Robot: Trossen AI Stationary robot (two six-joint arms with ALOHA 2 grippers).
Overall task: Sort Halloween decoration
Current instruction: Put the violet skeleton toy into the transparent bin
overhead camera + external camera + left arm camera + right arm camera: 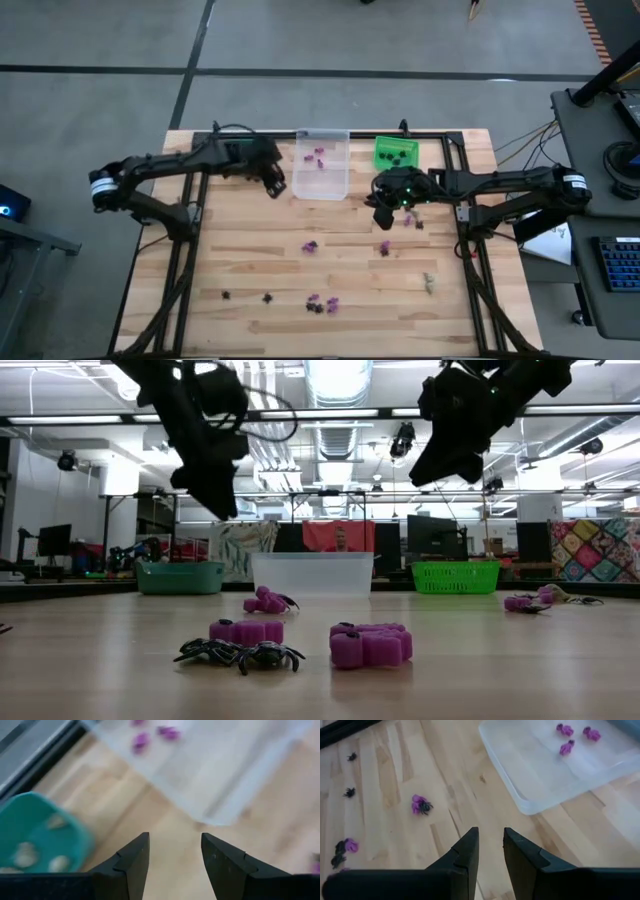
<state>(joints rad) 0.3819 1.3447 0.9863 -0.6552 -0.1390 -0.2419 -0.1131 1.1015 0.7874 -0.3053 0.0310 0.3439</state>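
Your left end effector (272, 183) hangs above the desk (240, 260) between the teal bin (35, 835) and the clear bin (322, 178), its fingers (132, 860) apart with nothing between them. Your right end effector (383, 207) hovers just in front of the green bin (396, 152), beside the clear bin's near corner; its fingers (465, 852) stand a narrow gap apart and hold nothing.

Of the trinkets, you have a few purple ones (574, 737) in the clear bin, black ones (397, 156) in the green bin and pale beige ones (25, 852) in the teal bin. The others lie loose on the desk: a purple trinket (310, 245) near the middle, another (384, 248) below the right end effector, a purple-and-black cluster (322, 304) near the front edge, two black ones (247, 296) to its left, and a pale piece (428, 283) toward the right.
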